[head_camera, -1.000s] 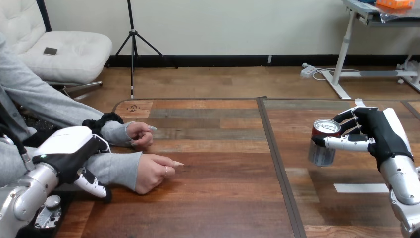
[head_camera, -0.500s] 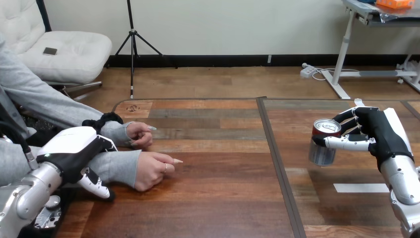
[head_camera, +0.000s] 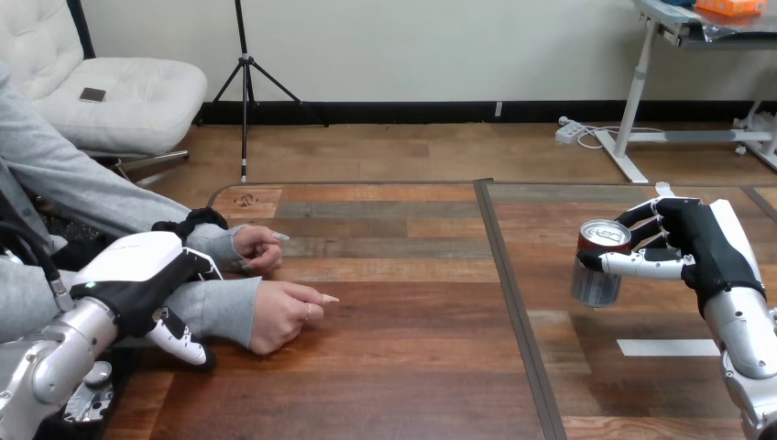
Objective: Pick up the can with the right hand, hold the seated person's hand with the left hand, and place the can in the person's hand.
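A silver can (head_camera: 597, 275) with a red top is at the table's right, and my right hand (head_camera: 701, 243) is shut on it, thumb across its front and fingers behind it. The person's nearer hand (head_camera: 279, 316) rests on the table at the left as a loose fist with one finger pointing right. Their other hand (head_camera: 259, 247) lies curled just behind it. My left hand (head_camera: 137, 275) sits over the grey sleeve of the nearer forearm (head_camera: 215, 307), a little back from the wrist.
A dark seam (head_camera: 513, 302) runs front to back through the wooden table (head_camera: 403, 367). A white tape strip (head_camera: 667, 347) lies near my right forearm. A wide stretch of bare wood separates the person's hands from the can.
My left hand has slid a little to the right along the person's sleeved forearm. The right hand and the can have stayed put.
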Tool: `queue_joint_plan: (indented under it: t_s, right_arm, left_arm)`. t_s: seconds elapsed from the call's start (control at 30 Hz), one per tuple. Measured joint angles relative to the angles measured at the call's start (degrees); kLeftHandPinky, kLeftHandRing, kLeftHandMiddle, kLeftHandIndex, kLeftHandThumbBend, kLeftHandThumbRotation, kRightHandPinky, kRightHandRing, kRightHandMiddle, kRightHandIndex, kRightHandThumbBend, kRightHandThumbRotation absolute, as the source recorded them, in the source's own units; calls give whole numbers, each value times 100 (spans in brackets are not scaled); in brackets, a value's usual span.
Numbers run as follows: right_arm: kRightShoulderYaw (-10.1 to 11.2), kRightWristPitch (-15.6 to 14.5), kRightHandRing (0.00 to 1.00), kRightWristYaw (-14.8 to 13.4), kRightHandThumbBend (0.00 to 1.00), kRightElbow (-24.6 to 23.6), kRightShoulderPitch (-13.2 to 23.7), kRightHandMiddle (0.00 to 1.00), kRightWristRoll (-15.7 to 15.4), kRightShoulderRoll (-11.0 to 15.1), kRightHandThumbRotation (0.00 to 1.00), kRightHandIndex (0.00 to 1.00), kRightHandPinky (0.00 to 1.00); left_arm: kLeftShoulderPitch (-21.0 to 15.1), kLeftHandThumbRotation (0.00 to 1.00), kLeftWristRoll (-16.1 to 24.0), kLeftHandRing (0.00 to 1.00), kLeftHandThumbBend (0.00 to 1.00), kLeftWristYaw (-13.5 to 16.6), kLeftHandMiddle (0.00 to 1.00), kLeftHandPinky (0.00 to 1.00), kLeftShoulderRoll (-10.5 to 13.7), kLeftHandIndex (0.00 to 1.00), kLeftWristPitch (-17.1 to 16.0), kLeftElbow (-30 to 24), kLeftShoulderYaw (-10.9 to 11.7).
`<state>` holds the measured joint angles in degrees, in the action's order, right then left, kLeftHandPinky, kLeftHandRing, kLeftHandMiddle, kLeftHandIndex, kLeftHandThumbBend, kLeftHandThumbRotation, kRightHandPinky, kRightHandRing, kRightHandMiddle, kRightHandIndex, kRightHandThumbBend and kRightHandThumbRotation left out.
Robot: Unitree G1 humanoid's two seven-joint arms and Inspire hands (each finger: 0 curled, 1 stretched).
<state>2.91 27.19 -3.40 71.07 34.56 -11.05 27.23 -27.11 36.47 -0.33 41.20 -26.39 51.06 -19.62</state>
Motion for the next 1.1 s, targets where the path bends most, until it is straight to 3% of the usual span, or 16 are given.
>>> queue_joint_plan:
  t_s: [0.23,0.63,1.1]
  right_arm:
    - [0,0,35,0,79,0,0,41,1,0,0,45,31]
    - [0,0,36,0,79,0,0,41,-1,0,0,45,32]
    - [-1,0,36,0,78,0,0,42,-2,0,0,46,32]
  left_arm:
    - [2,0,73,52,92,67,55,46,-14,56,2,-2,-13]
    - [7,0,274,36,86,565,42,31,-88,44,2,0,-26]
    - [7,0,279,30,85,726,37,24,-166,38,-11,41,-26]
